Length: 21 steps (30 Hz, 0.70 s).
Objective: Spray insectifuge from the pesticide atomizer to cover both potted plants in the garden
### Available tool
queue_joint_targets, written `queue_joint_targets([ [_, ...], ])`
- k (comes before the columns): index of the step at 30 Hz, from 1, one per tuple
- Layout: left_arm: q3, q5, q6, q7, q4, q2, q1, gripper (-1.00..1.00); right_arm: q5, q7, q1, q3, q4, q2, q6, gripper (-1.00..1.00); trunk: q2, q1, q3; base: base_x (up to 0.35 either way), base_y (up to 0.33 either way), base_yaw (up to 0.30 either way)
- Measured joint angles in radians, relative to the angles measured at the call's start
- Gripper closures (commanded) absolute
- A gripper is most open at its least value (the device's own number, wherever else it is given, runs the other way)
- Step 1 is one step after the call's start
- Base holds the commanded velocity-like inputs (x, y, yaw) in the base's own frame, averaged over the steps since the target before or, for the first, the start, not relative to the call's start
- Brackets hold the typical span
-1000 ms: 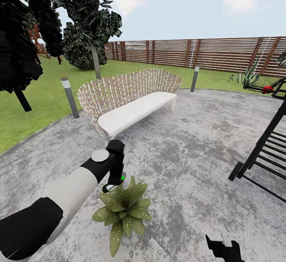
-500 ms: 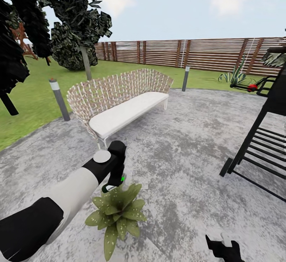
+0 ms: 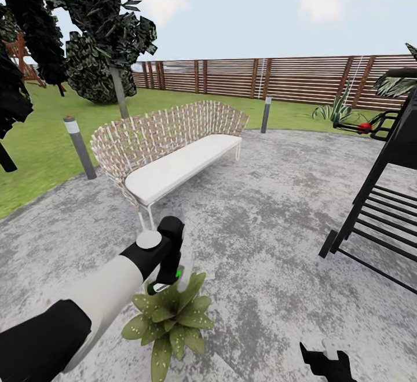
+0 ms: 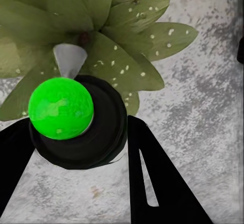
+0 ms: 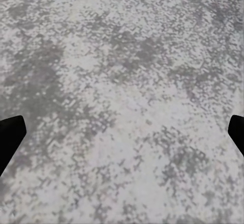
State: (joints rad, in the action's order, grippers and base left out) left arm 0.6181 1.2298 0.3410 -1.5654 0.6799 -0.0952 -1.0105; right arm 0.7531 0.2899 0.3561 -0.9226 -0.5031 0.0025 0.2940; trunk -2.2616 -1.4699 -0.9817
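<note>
Left gripper (image 4: 76, 147) clamps the atomizer (image 4: 79, 122) directly over a potted plant (image 3: 168, 315), placed to wet its leaves, while the right gripper (image 5: 122, 132), open and empty, idles above the paving (image 3: 278, 243).

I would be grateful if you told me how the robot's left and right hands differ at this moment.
The left hand is closed on the atomizer, whereas the right hand is open and empty. The left hand hangs over the potted plant, while the right hand faces bare grey paving. Both have black fingers.
</note>
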Motion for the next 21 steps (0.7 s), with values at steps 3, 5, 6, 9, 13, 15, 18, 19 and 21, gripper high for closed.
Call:
queue_joint_targets([
  [3, -0.001, -0.002, 0.001, 0.000, 0.006, -0.001, 0.006, 1.00, 0.000, 0.000, 0.000, 0.000, -0.001, 0.000, 0.000, -1.00, 0.000, 0.000, 0.000, 0.000, 0.000, 0.000],
  [5, -0.002, -0.002, 0.001, 0.000, 0.008, -0.001, 0.007, 1.00, 0.000, 0.000, 0.000, 0.000, -0.001, 0.000, 0.000, -1.00, 0.000, 0.000, 0.000, 0.000, 0.000, -0.003],
  [6, -0.003, -0.002, 0.001, 0.000, 0.008, -0.001, 0.006, 1.00, 0.000, 0.000, 0.000, 0.000, -0.001, 0.000, 0.000, -1.00, 0.000, 0.000, 0.000, 0.000, 0.000, -0.090],
  [9, -0.002, -0.003, 0.001, 0.000, 0.009, -0.002, 0.007, 1.00, 0.000, 0.000, 0.000, 0.000, 0.000, 0.000, 0.000, -1.00, 0.000, 0.000, 0.000, 0.000, 0.000, -0.210],
  [13, -0.002, -0.004, 0.001, 0.000, 0.009, -0.002, 0.008, 1.00, 0.000, 0.000, 0.000, 0.000, 0.000, 0.000, 0.000, -1.00, 0.000, 0.000, 0.000, 0.000, 0.000, -0.256],
  [15, -0.002, -0.003, 0.001, 0.000, 0.009, -0.002, 0.008, 1.00, 0.000, 0.000, 0.000, 0.000, 0.000, 0.000, 0.000, -1.00, 0.000, 0.000, 0.000, 0.000, 0.000, -0.242],
  [18, -0.003, -0.002, 0.001, 0.000, 0.009, -0.002, 0.008, 1.00, 0.000, 0.000, 0.000, 0.000, 0.000, 0.000, 0.000, -1.00, 0.000, 0.000, 0.000, 0.000, 0.000, -0.103],
  [19, -0.003, -0.002, 0.001, 0.000, 0.009, -0.002, 0.008, 1.00, 0.000, 0.000, 0.000, 0.000, 0.000, 0.000, 0.000, -1.00, 0.000, 0.000, 0.000, 0.000, 0.005, -0.028],
  [21, -0.003, -0.002, 0.001, 0.000, 0.004, -0.002, 0.009, 1.00, 0.000, 0.000, 0.000, 0.000, 0.000, 0.000, 0.000, -1.00, 0.000, 0.000, 0.000, 0.000, 0.080, -0.011],
])
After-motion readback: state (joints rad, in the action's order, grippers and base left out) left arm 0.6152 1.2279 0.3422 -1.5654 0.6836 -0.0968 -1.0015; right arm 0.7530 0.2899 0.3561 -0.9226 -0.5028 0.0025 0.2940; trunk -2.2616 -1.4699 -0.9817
